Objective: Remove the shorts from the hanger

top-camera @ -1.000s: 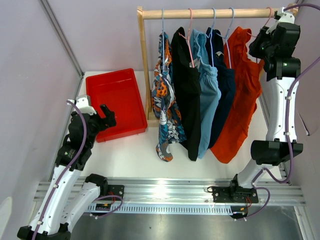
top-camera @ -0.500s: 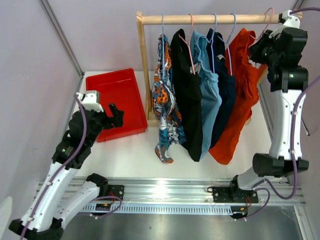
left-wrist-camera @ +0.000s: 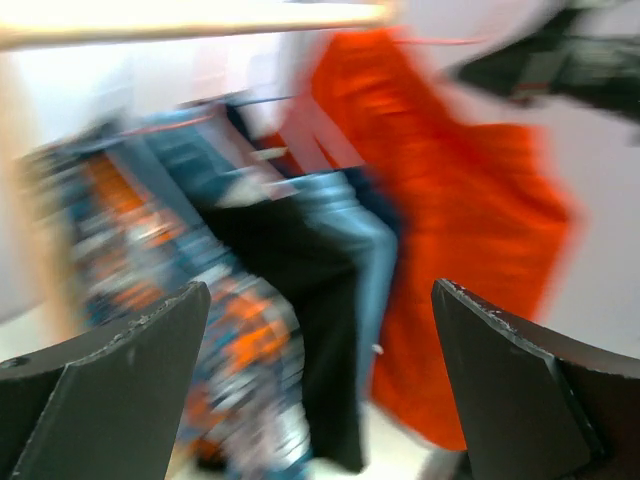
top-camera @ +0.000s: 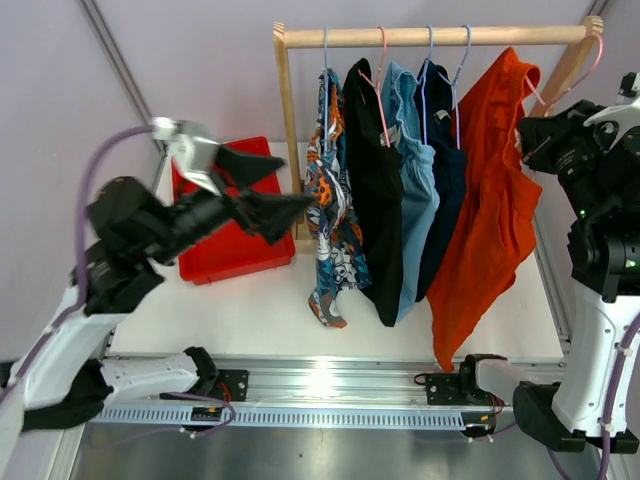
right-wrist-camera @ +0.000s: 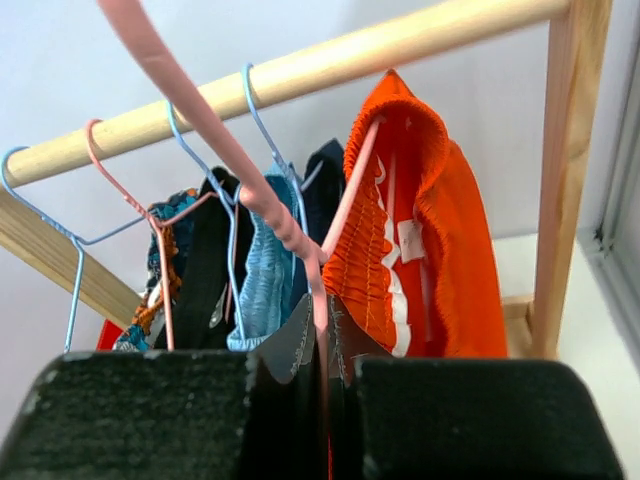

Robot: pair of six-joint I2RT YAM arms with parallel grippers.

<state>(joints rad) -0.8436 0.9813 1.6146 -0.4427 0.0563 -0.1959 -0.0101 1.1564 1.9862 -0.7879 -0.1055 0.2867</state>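
Four shorts hang from the wooden rail (top-camera: 430, 37): patterned shorts (top-camera: 330, 225), black shorts (top-camera: 372, 180), light blue shorts (top-camera: 417, 195) and navy shorts (top-camera: 452, 170). My right gripper (top-camera: 532, 125) is shut on the wire of the pink hanger (right-wrist-camera: 220, 130) that carries the orange shorts (right-wrist-camera: 430, 240). Its hook (top-camera: 598, 48) stands by the right post and looks off the rail (right-wrist-camera: 300, 70). My left gripper (top-camera: 297, 180) is raised and open beside the patterned shorts, holding nothing. The left wrist view is blurred; it shows the orange shorts (left-wrist-camera: 470, 250) and black shorts (left-wrist-camera: 300, 270) ahead.
A red tray (top-camera: 230, 255) lies left of the rack, partly hidden by my left arm. The rack's left post (top-camera: 290, 130) stands right behind the left gripper. The right post (top-camera: 565, 70) is close to the right gripper. A grey wall runs behind.
The right gripper shut on the pink hanger and drew it, with the orange shorts, rightward and up. The left arm rose from the tray and swung toward the rack.
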